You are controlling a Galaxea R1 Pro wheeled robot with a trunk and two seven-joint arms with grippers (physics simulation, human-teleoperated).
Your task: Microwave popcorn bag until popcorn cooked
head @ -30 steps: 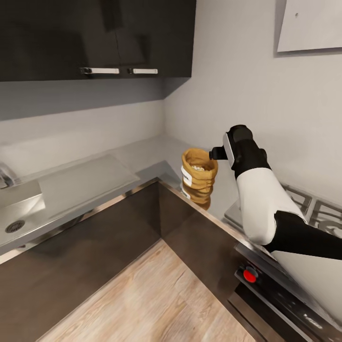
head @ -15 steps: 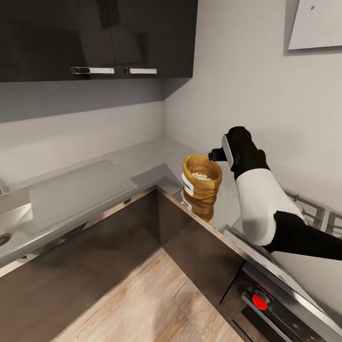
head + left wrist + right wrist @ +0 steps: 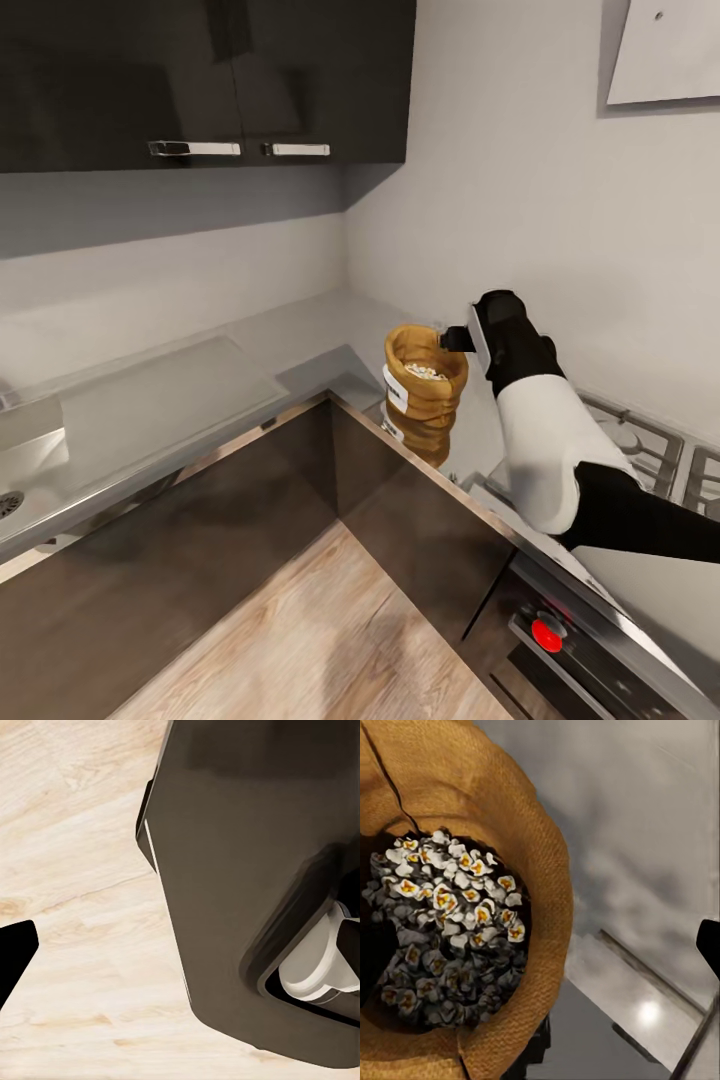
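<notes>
Popcorn bag (image 3: 424, 393): one, upright on the countertop (image 3: 300, 335) at the inner corner of the L, close to the front edge, its long axis vertical and its rolled mouth facing up.
Popcorn (image 3: 450, 937): one heap inside the bag, pale bits with yellow centres, seen from above in the right wrist view (it sits well below the rim).
Right gripper (image 3: 455, 338): at the bag's rim on the side toward the gas hob (image 3: 640, 440), level with the mouth; the bag lies just in front of it and slightly below.
Claw state, right: open. Both dark fingertips show in the right wrist view, wide apart, one over the popcorn and the other at the right edge.
Claw state, left: cannot tell; a single dark finger (image 3: 15, 952) shows over the wooden floor (image 3: 82, 870), beside the robot's own dark base.
Nearer arm: the right, by far (the left hangs low, away from the counter).
Coming move, as I judge it: closing on the hob-side rim, then a straight lift to keep the bag upright.
Count: one bag, one heap, two cabinet handles (image 3: 195, 149), one red knob (image 3: 545, 634).
</notes>
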